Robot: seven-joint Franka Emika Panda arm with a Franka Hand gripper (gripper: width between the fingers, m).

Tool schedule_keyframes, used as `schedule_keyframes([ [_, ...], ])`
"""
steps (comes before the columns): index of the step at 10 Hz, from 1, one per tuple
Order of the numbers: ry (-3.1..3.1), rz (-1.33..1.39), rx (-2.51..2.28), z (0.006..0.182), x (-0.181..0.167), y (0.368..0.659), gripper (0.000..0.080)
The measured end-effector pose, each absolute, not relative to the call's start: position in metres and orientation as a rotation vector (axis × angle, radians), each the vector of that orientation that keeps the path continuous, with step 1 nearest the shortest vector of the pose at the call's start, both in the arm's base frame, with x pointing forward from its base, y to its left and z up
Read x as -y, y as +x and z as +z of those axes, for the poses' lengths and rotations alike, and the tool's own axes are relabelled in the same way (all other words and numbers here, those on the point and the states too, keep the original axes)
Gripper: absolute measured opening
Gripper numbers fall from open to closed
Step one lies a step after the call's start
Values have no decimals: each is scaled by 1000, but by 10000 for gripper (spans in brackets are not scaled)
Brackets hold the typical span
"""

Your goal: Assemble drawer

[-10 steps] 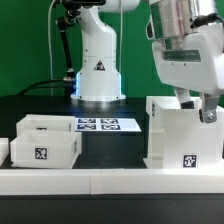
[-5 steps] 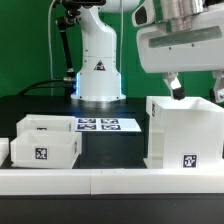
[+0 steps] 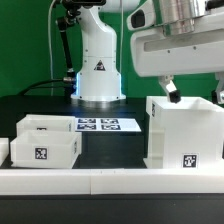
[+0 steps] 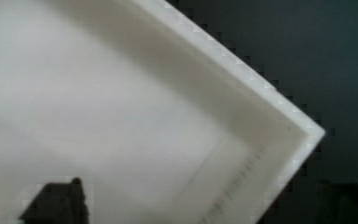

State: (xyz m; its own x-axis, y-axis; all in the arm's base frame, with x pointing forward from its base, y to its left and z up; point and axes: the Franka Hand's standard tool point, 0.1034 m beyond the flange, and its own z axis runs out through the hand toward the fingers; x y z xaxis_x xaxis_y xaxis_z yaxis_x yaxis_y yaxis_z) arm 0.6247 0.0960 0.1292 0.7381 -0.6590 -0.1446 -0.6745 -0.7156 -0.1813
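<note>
The drawer's large white hollow shell (image 3: 183, 135) stands at the exterior view's right, with a square tag low on its front. My gripper (image 3: 196, 90) hangs open and empty just above its top rim, not touching it. In the wrist view the shell's white wall and edge (image 4: 158, 120) fill most of the picture, and my gripper (image 4: 208, 206) shows two dark fingertips (image 4: 55, 203) set far apart with nothing between them. A shallow white tray (image 3: 45, 142) with a tag sits at the exterior view's left. Part of a second tray (image 3: 4, 150) shows at the left edge.
The marker board (image 3: 108, 125) lies flat on the black table between the tray and the shell. A long low white border rail (image 3: 110, 181) runs along the front. The arm's white base (image 3: 98, 72) stands behind, before a green backdrop.
My gripper has risen from the shell's top opening and shifted a little toward the exterior view's left. The shell and trays have not moved.
</note>
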Motion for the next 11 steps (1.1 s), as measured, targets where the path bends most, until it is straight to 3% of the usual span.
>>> schedule_keyframes([
  [3,-2836,63,-631,137,-93,623,649],
  [7,-2890,24,-328,134,-85,622,649],
  [11,-2927,16,-192,131,-10,599,649],
])
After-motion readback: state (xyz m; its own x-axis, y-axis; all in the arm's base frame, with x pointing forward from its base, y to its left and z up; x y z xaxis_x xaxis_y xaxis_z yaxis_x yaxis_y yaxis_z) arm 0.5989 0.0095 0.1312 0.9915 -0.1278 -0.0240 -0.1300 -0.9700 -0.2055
